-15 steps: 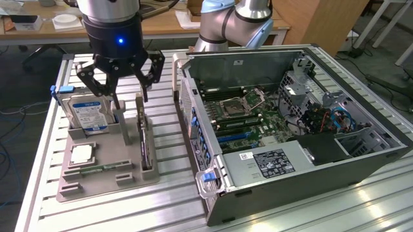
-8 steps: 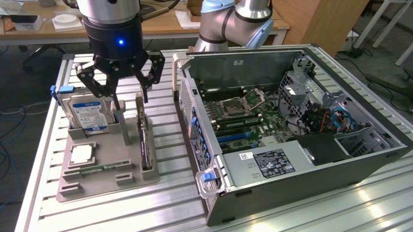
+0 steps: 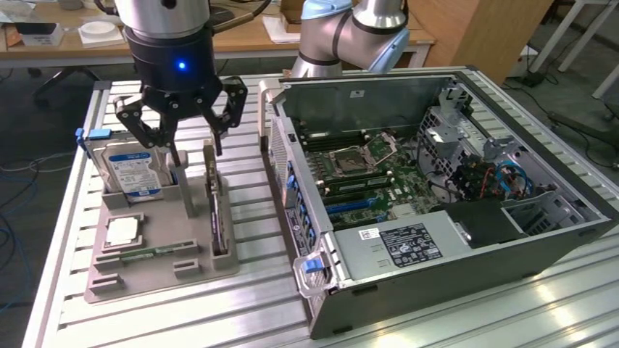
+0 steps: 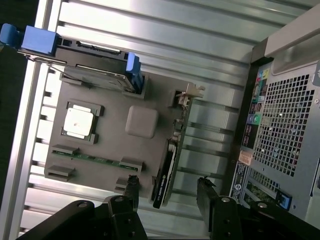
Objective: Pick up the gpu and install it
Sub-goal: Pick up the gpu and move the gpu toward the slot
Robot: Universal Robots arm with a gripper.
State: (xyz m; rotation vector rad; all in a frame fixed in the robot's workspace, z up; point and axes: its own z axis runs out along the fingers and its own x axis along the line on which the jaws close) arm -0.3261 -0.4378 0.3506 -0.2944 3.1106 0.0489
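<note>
The gpu [image 3: 214, 204] is a thin dark card standing on its long edge in a slot along the side of the grey parts tray [image 3: 159, 279] that faces the case. In the wrist view the gpu [image 4: 169, 162] runs lengthwise toward my fingers [image 4: 132, 187], its metal bracket at the far end. My gripper [image 3: 184, 141] hangs open above the gpu, holding nothing. From the wrist, the gripper [image 4: 168, 192] has one jaw on each side of the card's near end, above it and apart from it.
The tray [image 4: 115, 150] also carries a hard drive [image 3: 135, 170] with a blue-white label, a processor [image 3: 124, 230] and a green memory stick [image 3: 145, 254]. An open computer case [image 3: 435, 181] with its motherboard [image 3: 363, 170] exposed lies at the exterior view's right. All rests on a slatted metal table [image 3: 251, 304].
</note>
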